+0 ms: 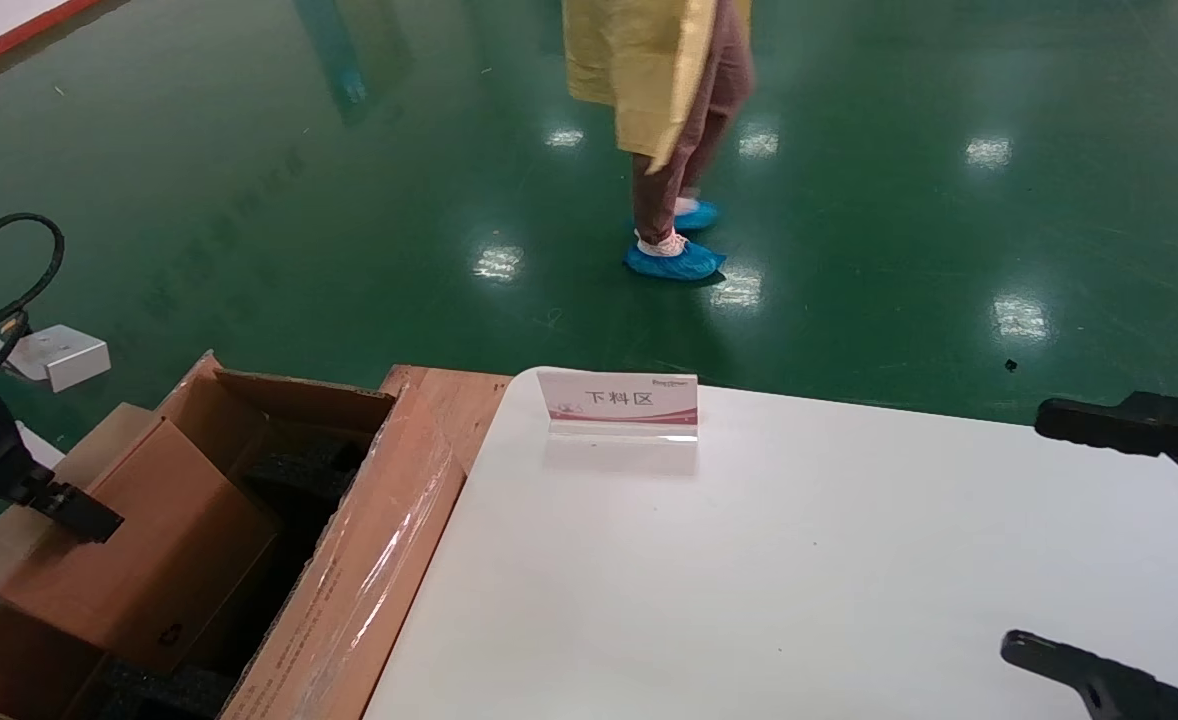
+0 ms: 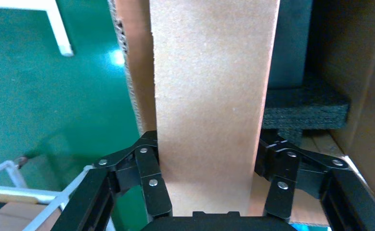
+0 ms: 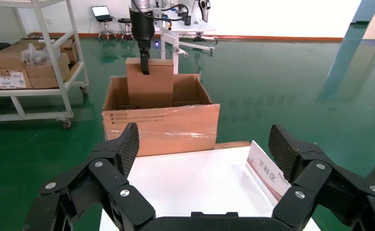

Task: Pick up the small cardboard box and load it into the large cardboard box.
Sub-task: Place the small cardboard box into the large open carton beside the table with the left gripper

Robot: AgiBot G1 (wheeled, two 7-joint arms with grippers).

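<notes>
The small cardboard box (image 1: 139, 545) is a flat orange-brown slab with a paler narrow edge and a tiny dark mark near one corner. The left tool (image 2: 209, 161) clamps it on both faces, holding it upright and partly down inside the large cardboard box (image 1: 369, 570), apparently beside the black foam (image 2: 303, 108). The right tool (image 3: 202, 156) hangs wide open over the white desk (image 1: 799, 580), near a small sign (image 1: 621, 405). The floor (image 1: 249, 200) is glossy green.

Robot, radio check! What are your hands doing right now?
Left gripper shut on slim orange-brown cardboard box, partway inside big brown flapped carton. Right gripper open over white table. Nothing blocking.
</notes>
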